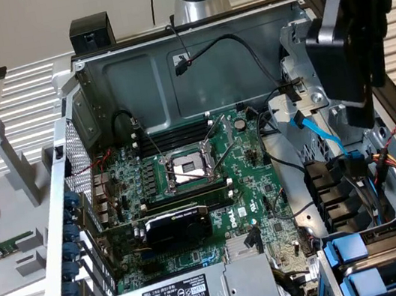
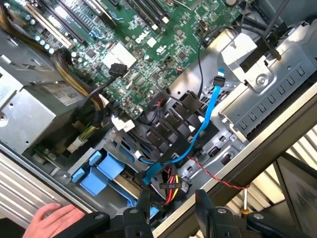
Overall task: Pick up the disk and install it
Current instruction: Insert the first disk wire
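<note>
While I hang above the open case [image 1: 171, 76], my pincer [image 2: 173, 210] stands open and empty, jaws parted, probably to span the disk [image 2: 104, 171], which appears to sit blue-framed in the case's corner beside the cable bundle [image 2: 168, 184].

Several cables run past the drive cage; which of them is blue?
The flat blue data cable dropping from the silver metal bracket toward the blue plastic drive carriers; its neighbours are round black leads or a red-and-yellow wire bundle.
</note>
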Robot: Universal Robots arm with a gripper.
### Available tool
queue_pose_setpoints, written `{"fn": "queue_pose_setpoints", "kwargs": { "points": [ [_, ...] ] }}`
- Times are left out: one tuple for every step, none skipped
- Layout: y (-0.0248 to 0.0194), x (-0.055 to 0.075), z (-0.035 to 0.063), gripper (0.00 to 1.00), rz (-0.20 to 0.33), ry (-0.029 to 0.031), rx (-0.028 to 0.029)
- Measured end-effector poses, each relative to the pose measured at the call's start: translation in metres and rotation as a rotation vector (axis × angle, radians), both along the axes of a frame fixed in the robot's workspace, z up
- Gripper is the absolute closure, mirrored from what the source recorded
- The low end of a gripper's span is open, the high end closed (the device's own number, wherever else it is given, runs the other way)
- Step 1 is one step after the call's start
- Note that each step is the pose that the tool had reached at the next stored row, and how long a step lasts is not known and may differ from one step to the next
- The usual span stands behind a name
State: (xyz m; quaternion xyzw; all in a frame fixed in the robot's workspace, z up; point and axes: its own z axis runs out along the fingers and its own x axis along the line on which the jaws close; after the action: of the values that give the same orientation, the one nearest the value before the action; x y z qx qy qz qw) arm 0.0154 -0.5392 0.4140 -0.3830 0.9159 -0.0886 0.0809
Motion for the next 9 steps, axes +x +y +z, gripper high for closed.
{"fn": "queue_pose_setpoints", "kwargs": {
  "points": [
    [0.0000, 0.0000, -0.0001, 0.51, 0.011, 0.0036, -0.0055],
    [0.0000, -0.0001, -0.0001, 0.51, 0.018, 0.0083, -0.0181],
    [0.0000, 0.0000, -0.0001, 0.51, 0.022, 0.0127, -0.0346],
    [-0.0001, 0.0000, -0.0001, 0.51, 0.025, 0.0174, -0.0499],
    [-0.0006, 0.0001, -0.0005, 0.51, 0.027, 0.0226, -0.0566],
    [-0.0011, 0.0000, -0.0008, 0.51, 0.028, 0.0230, -0.0565],
    [-0.0012, -0.0003, -0.0008, 0.51, 0.028, 0.0231, -0.0569],
    [-0.0015, -0.0003, -0.0009, 0.51, 0.030, 0.0232, -0.0590],
    [-0.0020, -0.0003, -0.0010, 0.51, 0.035, 0.0240, -0.0595]
  ]
}}
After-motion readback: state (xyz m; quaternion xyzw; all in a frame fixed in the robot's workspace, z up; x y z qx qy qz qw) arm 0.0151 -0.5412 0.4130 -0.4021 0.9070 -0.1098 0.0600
